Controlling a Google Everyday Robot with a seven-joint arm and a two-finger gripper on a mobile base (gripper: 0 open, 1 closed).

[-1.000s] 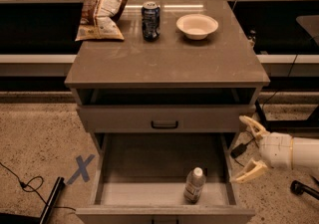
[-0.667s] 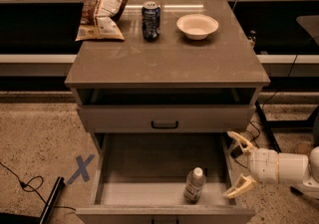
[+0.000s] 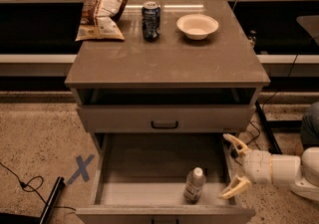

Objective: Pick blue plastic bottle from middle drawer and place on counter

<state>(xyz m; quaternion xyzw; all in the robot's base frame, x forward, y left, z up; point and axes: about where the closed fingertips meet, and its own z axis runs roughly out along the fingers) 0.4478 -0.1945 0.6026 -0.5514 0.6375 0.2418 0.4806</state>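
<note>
Setting: robotics test area, lab-like. Evidence:
- Blue tape X (image 3: 79, 168) on the speckled floor (image 3: 35, 133), 8 o'clock.
- Loose black cable (image 3: 20, 183).
- Counter (image 3: 164, 63) staged with chip bag (image 3: 104, 4), soda can (image 3: 151, 20) and bowl (image 3: 197, 26).
- Gripper (image 3: 233, 166), fingers spread, 4 o'clock, beside the open middle drawer (image 3: 144, 193).

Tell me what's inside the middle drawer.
The blue plastic bottle stands upright in the middle drawer, front right; nothing else shows. The open gripper sits at its right wall. The front panel hides the nearest floor.

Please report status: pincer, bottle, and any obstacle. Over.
Open pincer at right wall of middle drawer. Inside, blue plastic bottle upright, front right, not gripped. No object between them.
</note>
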